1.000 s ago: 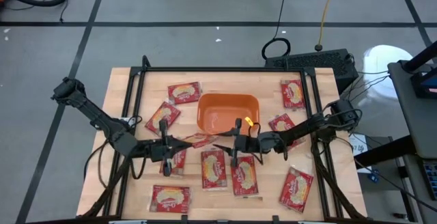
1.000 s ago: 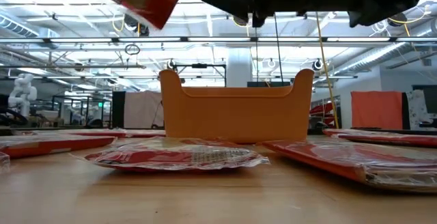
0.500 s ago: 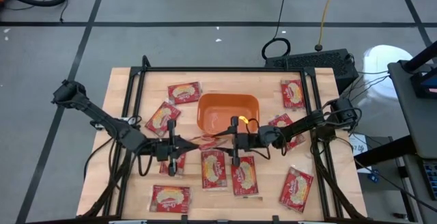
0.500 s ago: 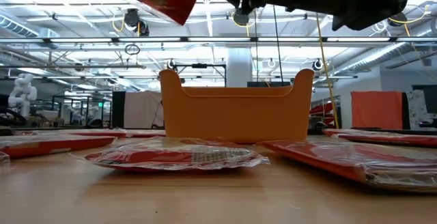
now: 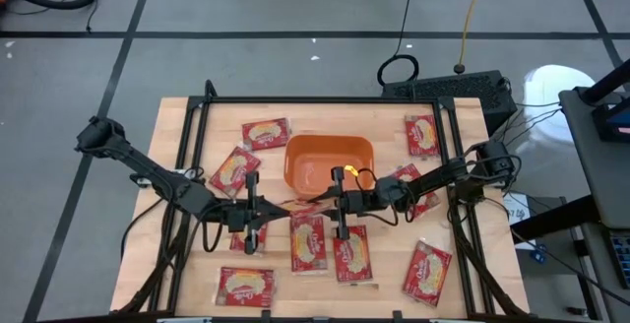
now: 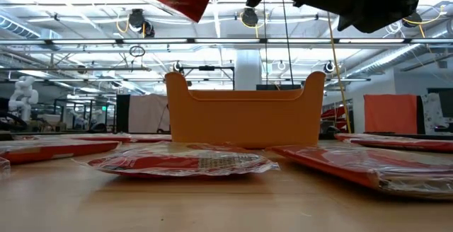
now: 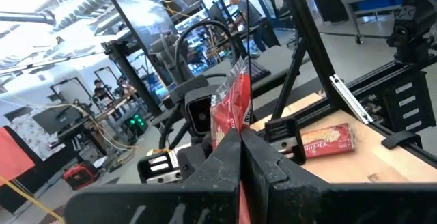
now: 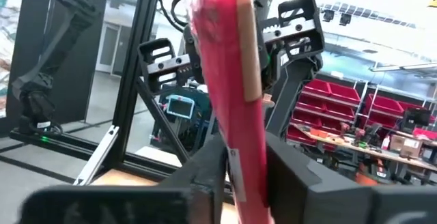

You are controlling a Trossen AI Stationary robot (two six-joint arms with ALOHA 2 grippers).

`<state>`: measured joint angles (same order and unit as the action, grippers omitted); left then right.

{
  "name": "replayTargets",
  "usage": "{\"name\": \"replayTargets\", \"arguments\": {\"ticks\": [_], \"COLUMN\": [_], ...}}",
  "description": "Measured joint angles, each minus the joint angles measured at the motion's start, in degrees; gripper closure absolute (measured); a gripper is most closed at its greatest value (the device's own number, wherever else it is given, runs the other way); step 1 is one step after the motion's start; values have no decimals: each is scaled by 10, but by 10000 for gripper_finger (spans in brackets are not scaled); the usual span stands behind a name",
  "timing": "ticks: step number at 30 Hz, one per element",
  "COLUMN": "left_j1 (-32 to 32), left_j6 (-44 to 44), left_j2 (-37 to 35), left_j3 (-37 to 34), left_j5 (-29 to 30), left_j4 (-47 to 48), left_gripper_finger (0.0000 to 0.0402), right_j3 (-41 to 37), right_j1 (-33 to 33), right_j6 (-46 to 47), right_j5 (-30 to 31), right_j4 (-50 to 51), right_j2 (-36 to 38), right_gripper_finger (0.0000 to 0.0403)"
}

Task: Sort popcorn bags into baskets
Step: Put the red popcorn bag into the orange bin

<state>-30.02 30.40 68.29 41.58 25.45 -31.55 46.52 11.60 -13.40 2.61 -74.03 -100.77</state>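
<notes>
High view has both tools on one popcorn bag (image 5: 295, 203) just in front of the orange basket (image 5: 328, 161): left tool (image 5: 274, 206) and right tool (image 5: 317, 203) clamped on it. We'd release left first, then carry over.

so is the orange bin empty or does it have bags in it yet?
Empty as far as the high view shows: the orange bin has a bare orange floor, no popcorn bags inside. One bag is held between both end effectors.
</notes>
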Motion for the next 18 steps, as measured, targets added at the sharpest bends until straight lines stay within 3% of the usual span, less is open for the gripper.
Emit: {"name": "replayTargets", "arguments": {"ticks": [4,8,12,18], "left_j1": [0,-1,-2,-9], "left_j6": [-5,-8,-44,-140], "left_j2": [0,-1,-1,-17], "left_j3": [0,0,0,0], "left_j5": [0,7,42,141], "left_j4": [7,31,51,101], "left_gripper_finger": [398,377,331,244], "right_j3": [0,0,-1,-1], "right_j1": [0,0,0,-2], "right_j6": [-4,-11,-17,-61], "right_j5": [-2,-1,4,25], "right_j4": [6,31,116,284], "right_j2": [0,8,46,135], "right_gripper_finger": [371,378,368,371]}}
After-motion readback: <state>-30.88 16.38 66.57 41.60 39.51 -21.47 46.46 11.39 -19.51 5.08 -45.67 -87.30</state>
